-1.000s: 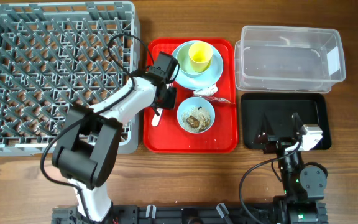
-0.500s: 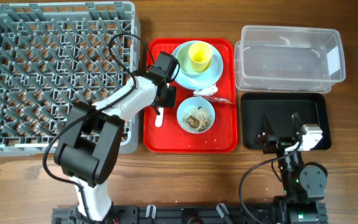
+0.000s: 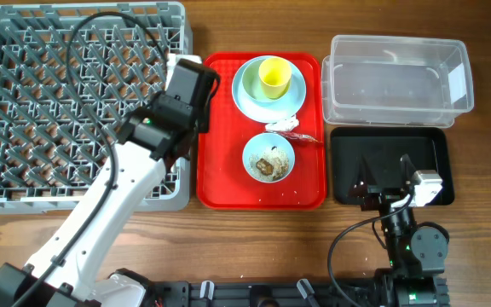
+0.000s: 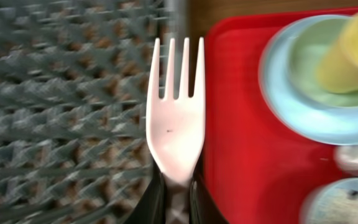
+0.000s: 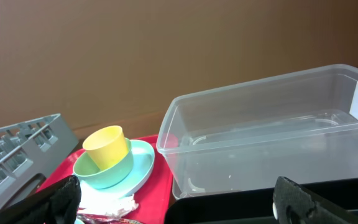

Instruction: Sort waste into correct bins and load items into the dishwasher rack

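Observation:
My left gripper point(image 3: 186, 81) is shut on the white plastic fork point(image 4: 174, 118) and holds it over the right edge of the grey dishwasher rack point(image 3: 75, 102), tines pointing away. The handle sits between the jaws point(image 4: 174, 202). On the red tray, the yellow cup point(image 3: 273, 77) stands in a pale bowl on the pale blue plate point(image 3: 247, 98). A second bowl point(image 3: 268, 159) holds beige food scraps. The white tissue point(image 3: 284, 124) and the wrapper point(image 3: 303, 136) lie between them. My right gripper point(image 3: 386, 175) is open and empty over the black tray point(image 3: 429, 145). The spoon is not in view.
The clear plastic tub point(image 3: 399, 77) stands behind the black tray at the right. The red tray point(image 3: 228, 183) lies between the rack and the bins. In the right wrist view the cup point(image 5: 106, 146), tissue point(image 5: 104, 199) and tub point(image 5: 272, 130) lie ahead of my open fingers point(image 5: 182, 208).
My left gripper has lifted the fork off the red tray and carried it left and back, to the rack's right edge. The right arm has not moved.

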`<state>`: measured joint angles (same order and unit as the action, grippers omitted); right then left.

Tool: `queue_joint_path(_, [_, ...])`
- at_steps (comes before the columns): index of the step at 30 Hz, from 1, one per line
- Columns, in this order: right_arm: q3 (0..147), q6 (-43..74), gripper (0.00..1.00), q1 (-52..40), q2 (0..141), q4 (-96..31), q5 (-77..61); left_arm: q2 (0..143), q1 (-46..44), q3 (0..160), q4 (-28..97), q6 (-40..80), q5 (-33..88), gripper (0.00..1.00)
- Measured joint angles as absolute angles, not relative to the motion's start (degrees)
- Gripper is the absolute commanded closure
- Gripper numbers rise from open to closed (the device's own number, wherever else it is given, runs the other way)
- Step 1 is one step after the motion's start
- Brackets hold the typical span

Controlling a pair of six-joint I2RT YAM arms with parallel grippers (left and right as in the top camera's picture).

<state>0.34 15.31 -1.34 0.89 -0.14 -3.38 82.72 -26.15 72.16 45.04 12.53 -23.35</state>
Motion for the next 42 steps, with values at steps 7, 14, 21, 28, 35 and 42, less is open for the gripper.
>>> queue_joint_path(7, [0.3, 15.3, 0.0, -1.3, 0.9, -0.1, -3.4, 86.3, -20.3, 72.2, 50.1, 12.8, -29.2, 0.91])
queue_joint_path(14, [0.3, 15.3, 0.0, -1.3, 0.9, -0.1, -3.4, 92.4, -18.6, 72.2, 48.8, 12.8, -29.8, 0.91])
queue_joint_path(21, [0.4, 15.3, 0.0, -1.3, 0.9, -0.1, -3.4, 92.8, -18.4, 72.2, 47.9, 12.7, -24.5, 0.88])
queue_joint_path(28, [0.3, 15.3, 0.0, -1.3, 0.9, -0.1, -3.4, 93.8, -17.9, 72.2, 47.5, 10.4, -20.9, 0.85])
queue_joint_path(35, [0.3, 15.3, 0.0, -1.3, 0.9, -0.1, -3.4, 95.7, -17.9, 72.2, 47.0, 10.1, -21.6, 0.74])
queue_joint_path(42, [0.3, 15.3, 0.0, -1.3, 0.9, -0.1, -3.4, 95.7, -17.9, 72.2, 45.6, 9.5, -22.9, 0.54])
